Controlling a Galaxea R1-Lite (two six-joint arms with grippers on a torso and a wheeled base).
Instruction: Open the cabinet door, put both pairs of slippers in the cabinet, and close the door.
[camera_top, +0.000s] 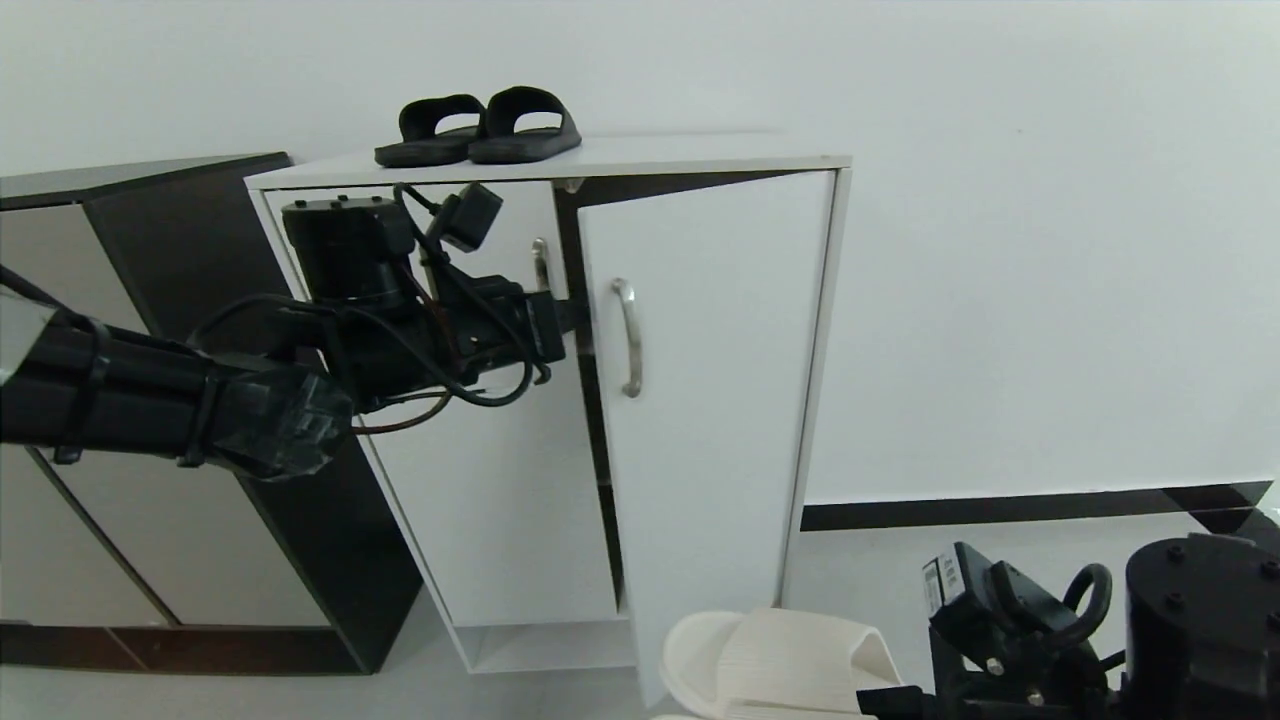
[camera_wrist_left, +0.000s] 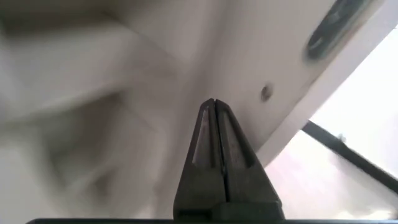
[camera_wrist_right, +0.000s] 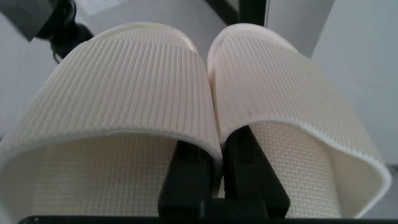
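Step in hand: opening the cabinet (camera_top: 700, 160) door. Right door (camera_top: 720, 400) only ajar, swung a little out from the left door (camera_top: 500, 480), with a dark gap between them. Left gripper (camera_wrist_left: 214, 107) at that gap, level with the handle (camera_top: 628, 335), fingers pressed together with nothing between them, seemingly hooked behind the door's free edge. Early in the task by the look of it, with both pairs outside the cabinet.

Next move, as a judgement: sweeping the free edge outward along its hinge arc until the mouth is wide enough for a pair to pass. Calls for keeping the closed fingers behind the edge so as not to slip off. Calls also for minding the white pair, low and just beside the door's foot, possibly in its path.

White slippers (camera_wrist_right: 155, 81) held by the right gripper (camera_wrist_right: 221, 163), one finger inside each, pinching the two inner side walls together. Side by side, soles down, long axes parallel and in line with the fingers. Toes pointing away from the wrist toward the cabinet's foot, heel openings toward the wrist.

Black slippers (camera_top: 480, 130) on the cabinet top near its left front corner, side by side and touching, soles down. Long axes slanting front to back, toes apparently toward the wall.
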